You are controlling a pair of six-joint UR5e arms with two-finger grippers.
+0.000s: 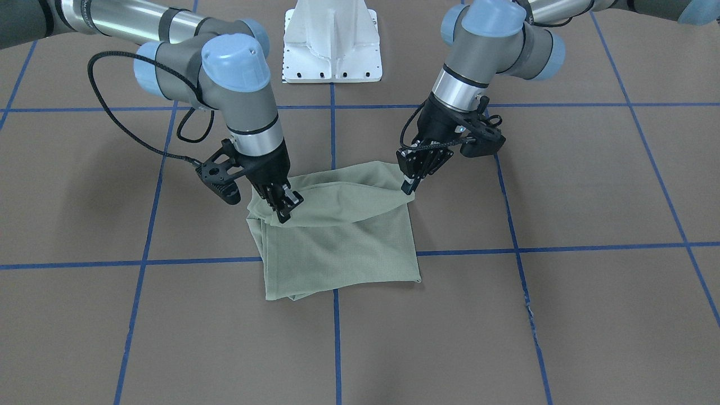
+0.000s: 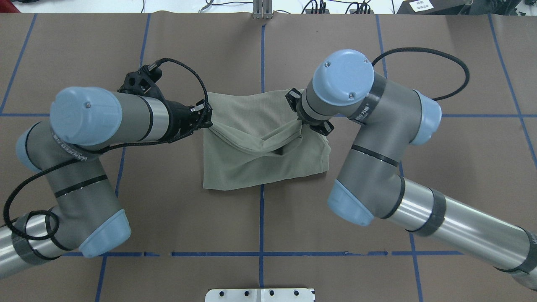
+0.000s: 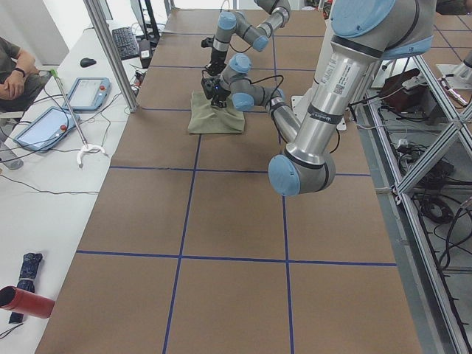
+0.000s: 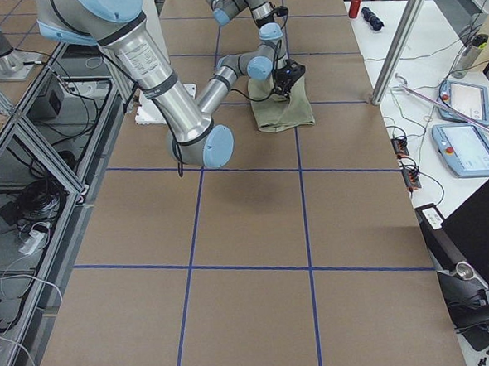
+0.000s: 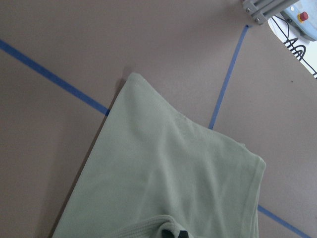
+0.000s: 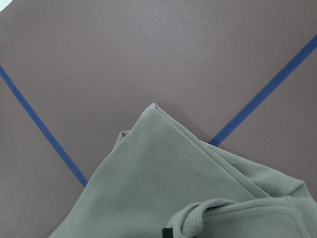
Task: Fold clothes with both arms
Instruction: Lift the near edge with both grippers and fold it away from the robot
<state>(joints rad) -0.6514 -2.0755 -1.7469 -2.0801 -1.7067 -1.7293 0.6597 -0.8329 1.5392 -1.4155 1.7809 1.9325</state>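
Note:
The sage-green shirt [image 1: 343, 242] lies folded into a rough rectangle mid-table, over a blue tape crossing. Its edge nearest the robot is lifted and sags between my two grippers. My left gripper [image 1: 409, 188] is shut on one lifted corner of the shirt [image 2: 251, 147], on the left in the overhead view [image 2: 208, 121]. My right gripper [image 1: 284, 211] is shut on the other corner; in the overhead view its wrist mostly hides it [image 2: 303, 123]. Both wrist views look down on the shirt [image 5: 163, 178] [image 6: 163, 188], with bunched fabric at the bottom edge. No tag or logo shows.
The white pedestal base [image 1: 332, 45] stands at the robot's side of the table. Blue tape lines [image 2: 261, 209] grid the brown table. In the exterior left view a side bench holds tablets [image 3: 44, 125] and a seated person [image 3: 15, 70] is next to it.

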